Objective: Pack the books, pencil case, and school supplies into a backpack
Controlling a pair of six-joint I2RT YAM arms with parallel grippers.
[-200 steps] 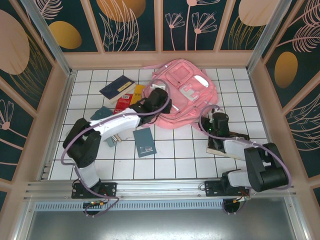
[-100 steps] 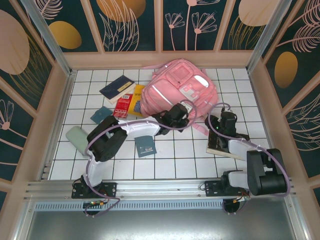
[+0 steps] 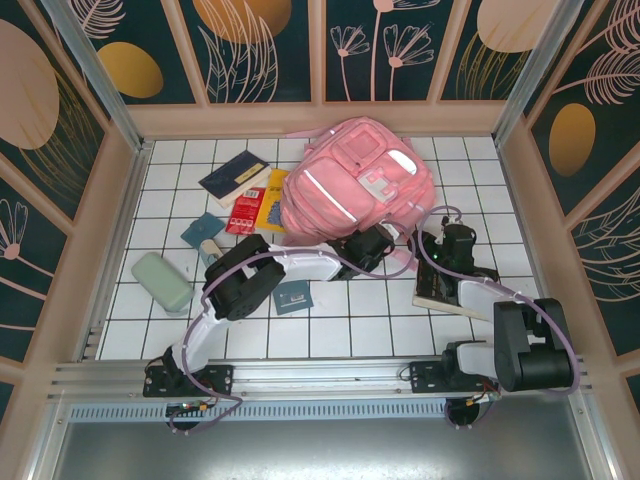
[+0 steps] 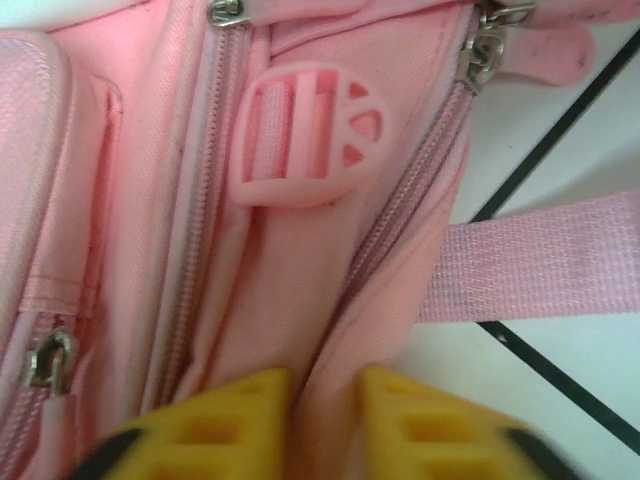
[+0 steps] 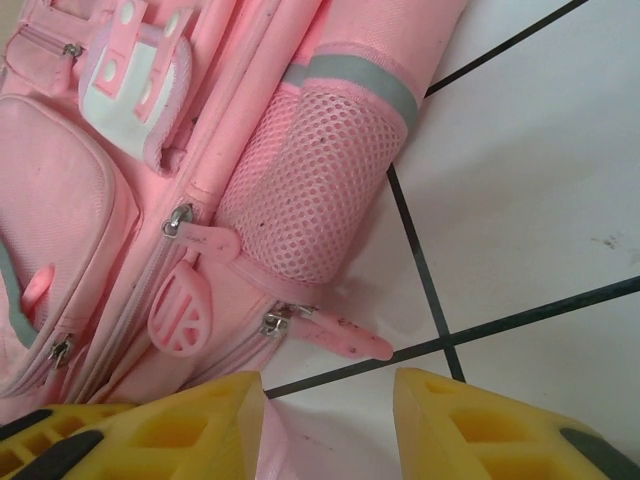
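Note:
The pink backpack lies at the back centre of the tiled floor. My left gripper is at its near edge. In the left wrist view the left gripper is shut on a fold of backpack fabric beside a zipper. My right gripper stands open at the bag's right corner. In the right wrist view the right gripper has tile and a pink strap end between its jaws, just short of a zipper pull. Books lie left of the bag: navy, yellow, teal.
A thick dark book lies under my right arm. A pale green pencil case rests at the left. A red piece and a small teal square sit beside the yellow book. Wooden walls enclose the floor.
My left arm swung right from the bag's left side to its near edge and shut on the fabric. The bag stayed in place. My right gripper moved slightly right and opened wider.

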